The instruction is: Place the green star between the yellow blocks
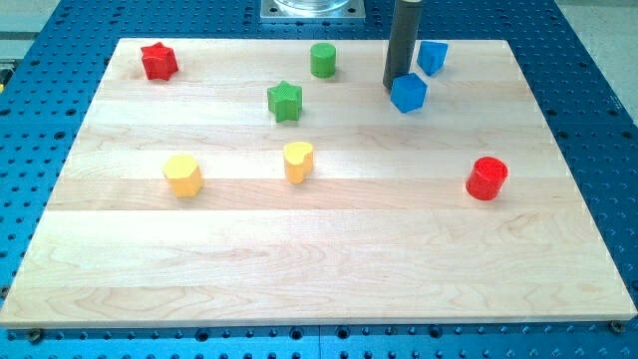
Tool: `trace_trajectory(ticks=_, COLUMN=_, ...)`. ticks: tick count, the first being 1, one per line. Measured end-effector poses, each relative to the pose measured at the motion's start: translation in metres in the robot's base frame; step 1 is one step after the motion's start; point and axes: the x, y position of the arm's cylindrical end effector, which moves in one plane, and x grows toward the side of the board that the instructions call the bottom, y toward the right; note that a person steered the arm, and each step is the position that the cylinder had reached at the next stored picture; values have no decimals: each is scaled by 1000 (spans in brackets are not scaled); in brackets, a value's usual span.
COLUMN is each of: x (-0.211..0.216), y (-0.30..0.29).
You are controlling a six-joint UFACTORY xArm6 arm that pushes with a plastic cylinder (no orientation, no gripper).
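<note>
The green star (284,101) lies on the wooden board (319,259), up and left of centre. One yellow block (183,176) sits at the left and a yellow heart-shaped block (298,161) sits near the centre, just below the star. My tip (396,86) is at the view's top right of centre, touching the upper left side of a blue block (409,92). The tip is well to the right of the green star.
A green cylinder (322,60) stands above and right of the star. A second blue block (432,56) is right of the rod. A red star (158,61) is at the top left. A red cylinder (487,178) is at the right.
</note>
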Motion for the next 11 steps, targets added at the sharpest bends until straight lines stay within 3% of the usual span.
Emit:
trace_trajectory(ticks=1, x=-2, y=-25)
trace_trajectory(ticks=2, x=2, y=-87)
trace_trajectory(ticks=4, x=88, y=-214)
trace_trajectory(ticks=5, x=98, y=-214)
trace_trajectory(ticks=6, x=102, y=-178)
trace_trajectory(ticks=8, x=159, y=-152)
trace_trajectory(ticks=9, x=195, y=-199)
trace_trajectory(ticks=10, x=179, y=-240)
trace_trajectory(ticks=11, x=176, y=-206)
